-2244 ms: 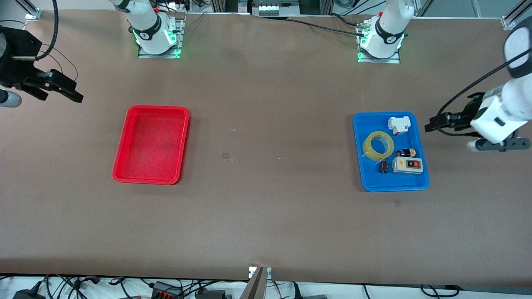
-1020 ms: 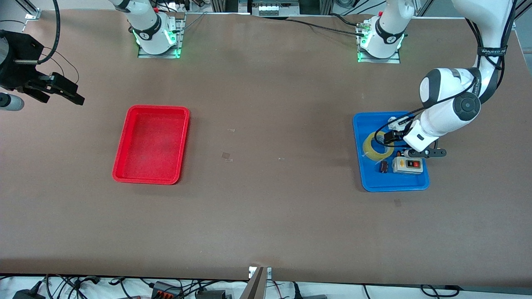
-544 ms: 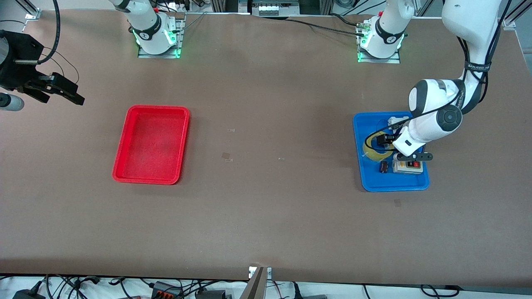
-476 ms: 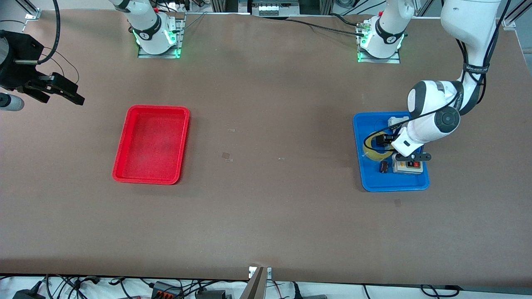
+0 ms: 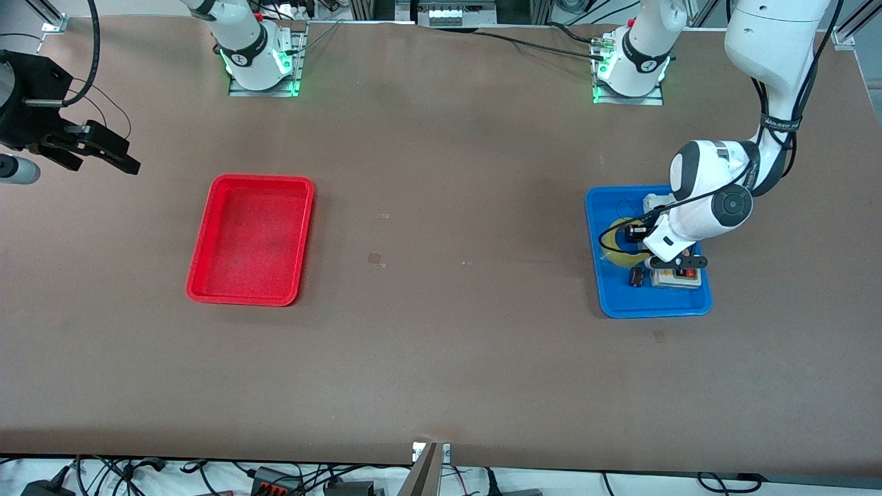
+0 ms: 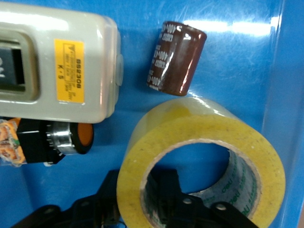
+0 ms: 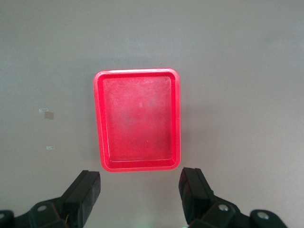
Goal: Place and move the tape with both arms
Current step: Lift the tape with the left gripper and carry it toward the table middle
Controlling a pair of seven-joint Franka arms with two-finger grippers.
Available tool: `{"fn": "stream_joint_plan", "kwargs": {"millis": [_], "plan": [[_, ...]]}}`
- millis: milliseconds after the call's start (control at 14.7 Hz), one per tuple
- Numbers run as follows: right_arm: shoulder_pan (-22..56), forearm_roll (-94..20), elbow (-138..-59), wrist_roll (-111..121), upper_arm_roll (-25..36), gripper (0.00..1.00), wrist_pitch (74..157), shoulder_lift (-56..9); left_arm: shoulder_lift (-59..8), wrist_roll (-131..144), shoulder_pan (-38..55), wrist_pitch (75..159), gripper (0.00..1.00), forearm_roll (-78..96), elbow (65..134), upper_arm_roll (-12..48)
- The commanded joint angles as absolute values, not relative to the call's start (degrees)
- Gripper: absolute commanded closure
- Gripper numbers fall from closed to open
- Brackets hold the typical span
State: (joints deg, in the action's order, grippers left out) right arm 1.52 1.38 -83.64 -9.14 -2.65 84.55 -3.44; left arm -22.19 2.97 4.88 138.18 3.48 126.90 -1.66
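- The tape (image 6: 202, 166), one glossy translucent yellow ring with a wide round hole, lies flat in the smooth blue tray (image 5: 613, 300).
- Beside the tape in that tray lie one brown cylinder capacitor (image 6: 176, 65) and one grey switch box (image 6: 57, 71).
- The left gripper (image 6: 137, 199) straddles the tape's wall, one finger inside the hole, one outside; jaws parted.
- The right gripper (image 7: 140, 192) waits spread wide, above one empty red tray (image 7: 137, 118).

- A robotics lab: two white arm bases (image 5: 258, 58) with green lights bolted along one edge of a wide brown surface (image 5: 441, 358);
- aluminium framing (image 5: 851, 24) at its corners;
- loose cables and power strips (image 5: 275, 479) below its near edge;
- plain red tray (image 5: 251, 238) and blue tray (image 5: 613, 296) laid out well apart.
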Motion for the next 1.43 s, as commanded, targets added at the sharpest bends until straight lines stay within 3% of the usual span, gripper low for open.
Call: {"fn": "stream_joint_plan", "kwargs": {"millis": [0, 68, 340, 544, 1156, 1360], "plan": [[1.05, 0.62, -83.58, -9.23, -2.99, 0.01, 84.81, -3.16, -21.45, 2.73, 5.62, 137.55, 0.89, 2.37, 126.65, -1.85], [1.05, 0.7, -83.5, -9.23, -2.99, 0.01, 84.81, -3.16, -20.75, 2.81, 5.62, 137.03, 0.93, 2.37, 126.56, -1.85], [1.05, 0.7, -83.5, -9.32, -2.99, 0.01, 84.81, -3.16, -12.68, 3.25, 5.71, 130.36, 0.94, 2.37, 125.6, -1.76], [1.05, 0.7, -83.5, -9.4, -2.99, 0.01, 84.9, -3.16, -9.41, 3.43, 5.8, 120.09, 0.94, 2.37, 119.64, -0.89], [1.05, 0.79, -83.5, -9.23, -2.99, 0.01, 85.08, -3.25, -11.6, 18.35, 7.11, 118.3, 0.92, 2.37, 115.75, 17.91], [1.05, 0.79, -83.5, -9.23, -2.99, 0.01, 85.17, -3.95, -15.89, 22.83, 11.49, 118.48, 0.92, 2.29, 112.25, 19.34]]}}
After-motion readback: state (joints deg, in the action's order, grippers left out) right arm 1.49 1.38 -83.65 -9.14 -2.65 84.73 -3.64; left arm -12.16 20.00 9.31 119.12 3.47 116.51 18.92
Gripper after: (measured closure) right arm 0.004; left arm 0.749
